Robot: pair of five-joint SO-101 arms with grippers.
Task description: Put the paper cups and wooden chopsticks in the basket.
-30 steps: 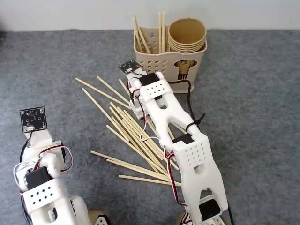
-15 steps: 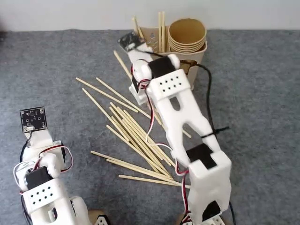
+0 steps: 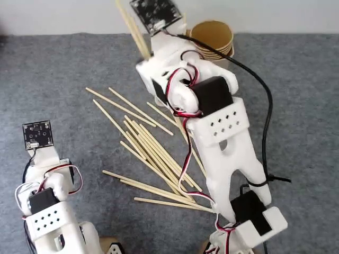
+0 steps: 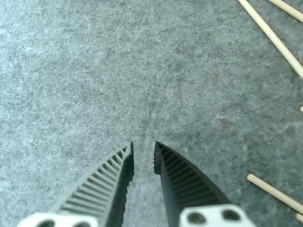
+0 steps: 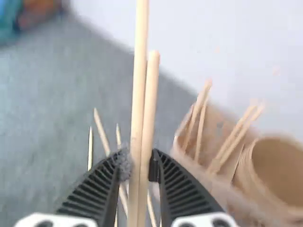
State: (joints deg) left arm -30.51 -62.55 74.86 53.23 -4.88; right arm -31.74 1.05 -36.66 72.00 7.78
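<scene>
Fingers R: right gripper [image 5: 137, 163] pinches 2 chopsticks [image 5: 142, 94] side by side betw. its pads [image 5: 102, 184]; jaws nearly closed on them.
Fingers L: left gripper [image 4: 143, 151] holds nothing, tips a small gap apart, over bare mat [image 4: 94, 71].
Held pair: near upright, gripped low on the shafts, long ends up. Prob. so they can go end-first into the basket [image 5: 208, 175]. High view puts them at 12 o'clock of the mat, just at 9 o'clock of the cups [image 3: 212, 37].
Cups: stacked, in the basket at 12 o'clock; that part looks done.
Basket: a few sticks already stand in it, leaning on the rim.
Loose sticks [image 3: 153, 153]: heap at mat centre, mostly lying 10-to-4 o'clock, not yet binned.
L arm: sits at 7 o'clock, well apart from the heap, prob. to stay out of the R arm's way.
Writing: none legible; no brand or label to make out.
</scene>
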